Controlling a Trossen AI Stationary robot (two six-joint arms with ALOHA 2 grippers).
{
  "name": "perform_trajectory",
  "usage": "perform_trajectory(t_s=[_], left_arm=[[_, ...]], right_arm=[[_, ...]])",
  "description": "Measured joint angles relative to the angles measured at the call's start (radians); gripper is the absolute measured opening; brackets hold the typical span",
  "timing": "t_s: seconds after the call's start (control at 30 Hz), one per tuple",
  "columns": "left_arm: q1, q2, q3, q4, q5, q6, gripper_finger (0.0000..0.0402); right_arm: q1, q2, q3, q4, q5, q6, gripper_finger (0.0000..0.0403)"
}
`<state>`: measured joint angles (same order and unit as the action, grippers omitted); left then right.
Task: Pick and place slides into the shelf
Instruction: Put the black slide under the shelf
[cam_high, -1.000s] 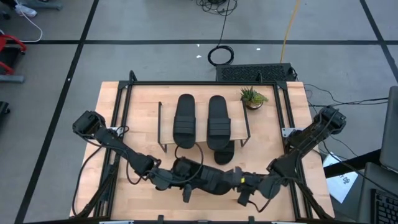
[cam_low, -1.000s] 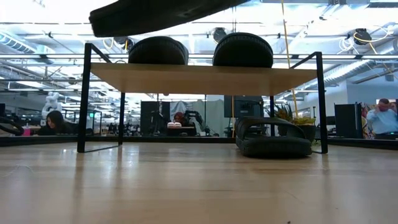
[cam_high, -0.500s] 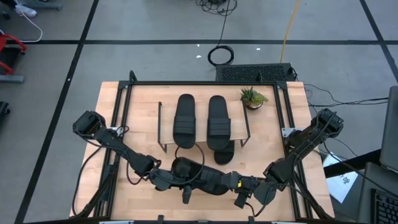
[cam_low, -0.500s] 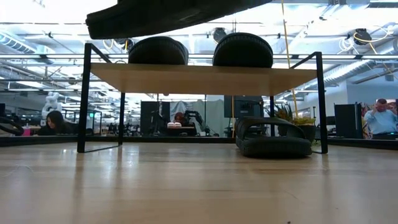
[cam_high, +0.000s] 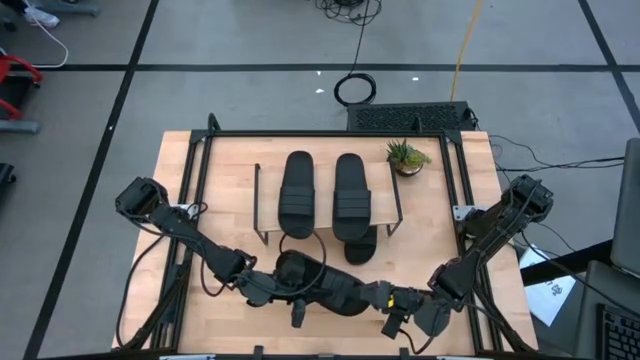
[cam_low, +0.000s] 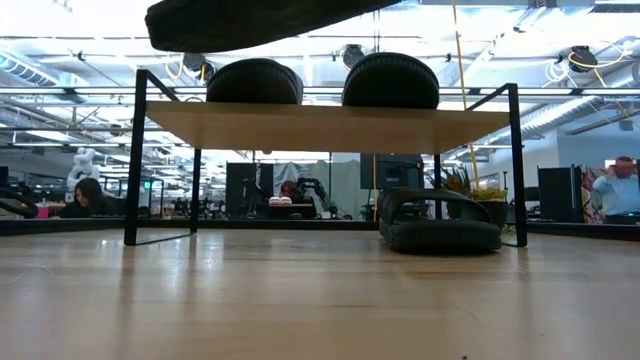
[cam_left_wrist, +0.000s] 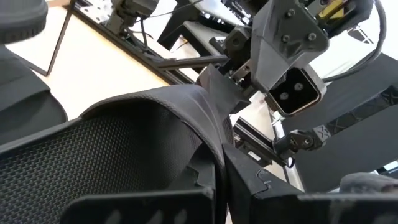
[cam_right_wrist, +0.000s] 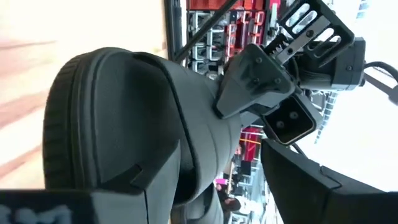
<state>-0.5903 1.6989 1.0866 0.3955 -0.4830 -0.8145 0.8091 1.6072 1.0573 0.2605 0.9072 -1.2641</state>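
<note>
My left gripper (cam_high: 300, 280) is shut on one black slide (cam_high: 335, 290), which it holds above the table's near middle; in the low view this slide (cam_low: 260, 20) hangs tilted at the top. My right gripper (cam_high: 388, 300) is open just to the right of it. In the right wrist view its fingers stand on either side of the slide's strap, and I see no touch. Two slides (cam_high: 298, 188) (cam_high: 352, 188) lie flat on the shelf's plank (cam_low: 320, 125). A third slide (cam_low: 435, 225) rests by its sole on the table under the shelf's right part. My left gripper pinches the edge of the slide's wide strap (cam_left_wrist: 208, 130) between its two fingers, coming level from the table's left. The slide is lifted clear of the table, tilted, and its rounded end points toward the right gripper (cam_left_wrist: 292, 93).
A small potted plant (cam_high: 405, 155) stands right of the shelf at the far side. The black frame (cam_high: 330, 133) runs around the table. There is bare tabletop left of the shelf (cam_high: 215, 190). People sit and stand in the room behind (cam_low: 85, 195).
My right gripper has barely moved and is still just right of the held slide. The slide stays in my left gripper, and in the low view its left end has risen a little.
</note>
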Motion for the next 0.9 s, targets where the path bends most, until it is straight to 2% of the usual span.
perform_trajectory(t_s=[0.27,0.5,0.7,0.9], left_arm=[[0.000,0.000,0.000,0.012,0.000,0.009,0.0003],[-0.001,0.000,0.000,0.009,0.006,0.008,0.0003],[-0.002,0.000,0.000,0.008,0.022,0.037,0.0003],[-0.014,0.000,0.000,-0.001,0.023,0.041,0.0002]], right_arm=[[-0.008,-0.001,0.000,-0.004,0.005,0.030,0.0216],[-0.042,0.028,0.000,0.030,-0.065,0.011,0.0216],[-0.072,0.106,-0.001,0.171,0.018,-0.096,0.0216],[-0.078,0.158,-0.003,0.359,0.023,-0.203,0.0216]])
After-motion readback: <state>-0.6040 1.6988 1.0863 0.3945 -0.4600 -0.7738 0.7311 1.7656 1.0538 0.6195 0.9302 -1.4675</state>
